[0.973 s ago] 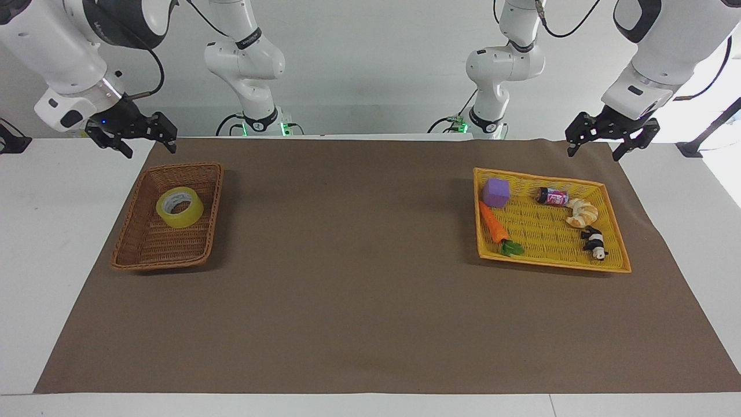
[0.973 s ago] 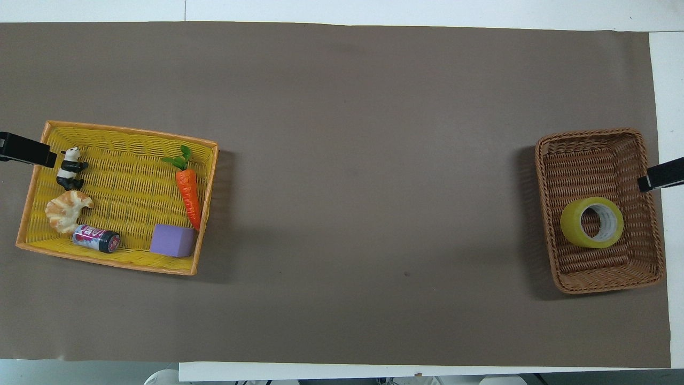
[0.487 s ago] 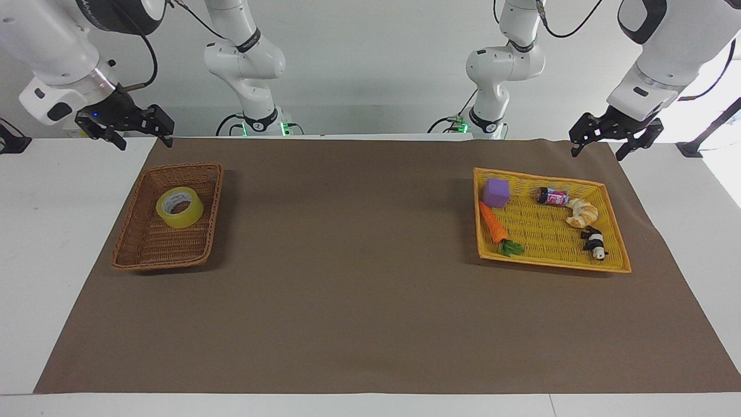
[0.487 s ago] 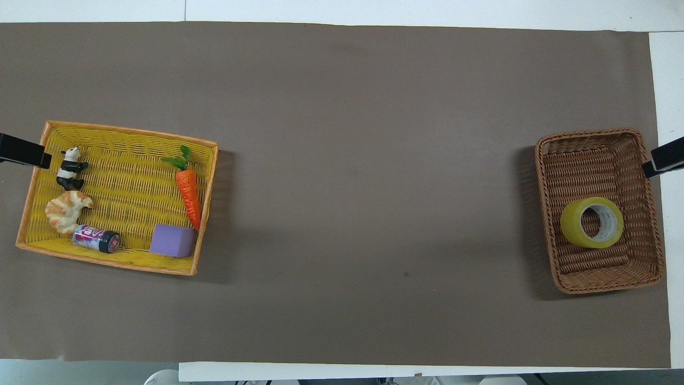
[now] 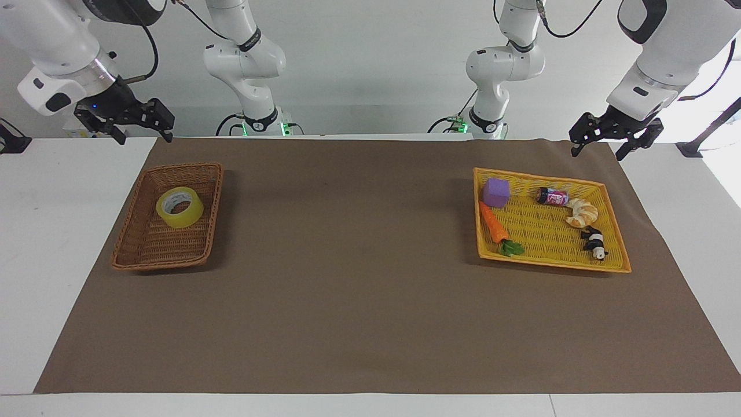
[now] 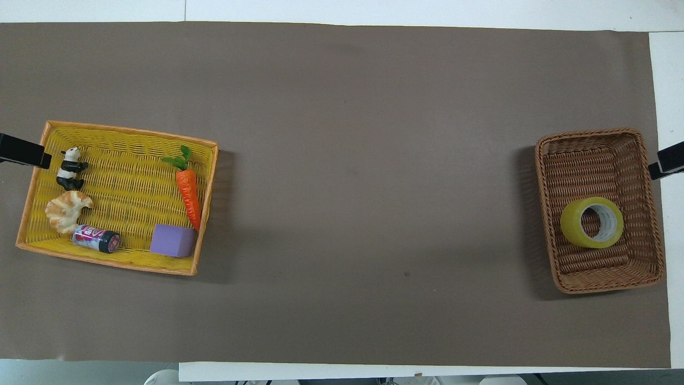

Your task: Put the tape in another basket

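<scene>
Over the last second the only things that moved are the arms. At the right arm's end of the table [image 5: 58, 231], the right tool [image 5: 143, 132] has lifted and drawn back from the brown wicker basket [image 5: 159, 267]. It now hangs over the table's edge by the corner of the brown mat, clear of the basket rim. Its fingers are spread wide and hold nothing. In the overhead view only its tip shows, slipped closer to the frame's border than before. The tape [image 5: 180, 207] has not stirred. It lies flat on the basket floor, core opening upward, a little nearer to the robots than the basket's middle, and nothing touches it. The middle of the mat carries nothing. Toward the left arm's end, the yellow tray [image 5: 556, 262] holds its purple block [image 5: 496, 192], carrot [image 5: 493, 223], small can [image 5: 551, 197], croissant [image 5: 582, 212] and panda figure [image 5: 594, 242], all where they were. The left tool [image 5: 599, 147] has barely moved and hangs over the mat's edge near the tray, fingers wide and empty. With the roll resting in the wicker basket and both tools open, the right one pulling away, the move looks finished. What remains appears to be only the arms' retreat.
</scene>
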